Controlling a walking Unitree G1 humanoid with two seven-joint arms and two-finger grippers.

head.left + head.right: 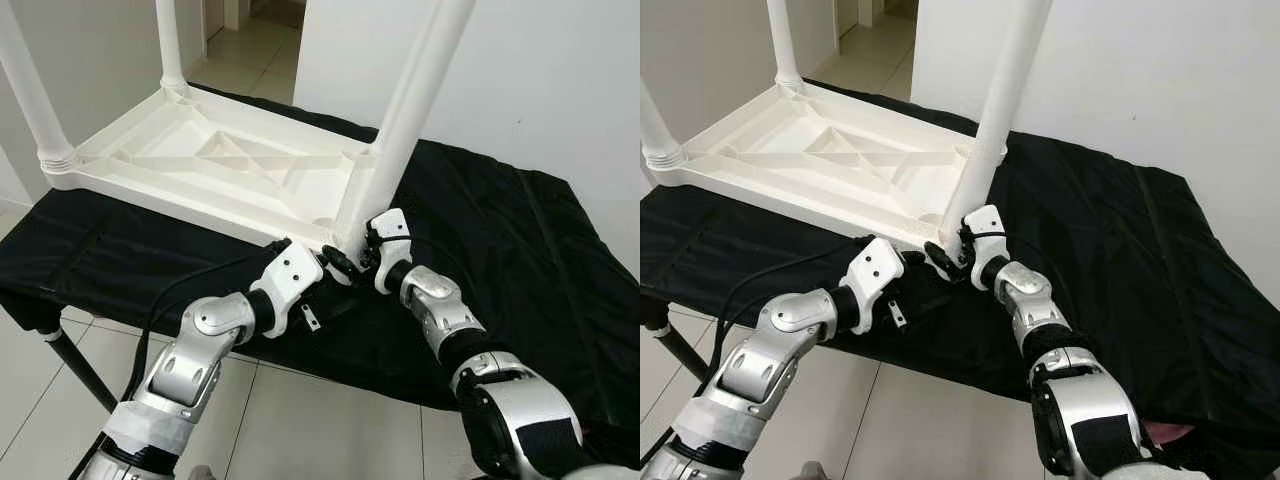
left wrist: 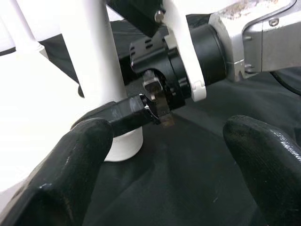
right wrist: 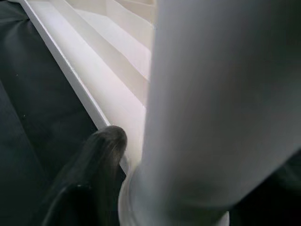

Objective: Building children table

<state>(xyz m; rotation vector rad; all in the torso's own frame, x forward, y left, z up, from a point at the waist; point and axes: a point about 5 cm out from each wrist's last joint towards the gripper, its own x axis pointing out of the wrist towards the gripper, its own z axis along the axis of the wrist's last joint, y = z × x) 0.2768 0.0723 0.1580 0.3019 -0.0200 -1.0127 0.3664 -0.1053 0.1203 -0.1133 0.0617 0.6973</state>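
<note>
White plastic children's table point(image 1: 200, 160), lying upside down with its ribbed underside up, on a tabletop point(image 1: 60, 345) draped in black cloth point(image 1: 500, 220). Near leg point(image 1: 410, 100) seated in the corner socket closest to the robot, long axis rising almost straight up and leaning slightly away. Two other legs point(image 1: 30, 90) standing at corners well beyond the near leg.

Right gripper point(image 1: 358, 250) down at the foot of the near leg, fingers clasped about the collar where the leg meets the socket. Left gripper point(image 2: 169, 150) just beside the near leg on the robot's side, fingers spread wide and gripping nothing, pointed at the leg's base with the right gripper's hardware between them. Right arm clearly the nearer, already in contact; left one close but apart from the plastic.

Judged from this: leg being pressed or twisted home, so the coming move probably along or around that upright axis, with the table's corner needing to stay flat on the cloth.

From the head views, the whole layout and both silver arms converging on the near leg. From the left wrist view, one right finger point(image 2: 129, 115) laid against the collar. From the right wrist view, one dark finger point(image 3: 101, 155) beside the collar, with the table's rim running away behind.
</note>
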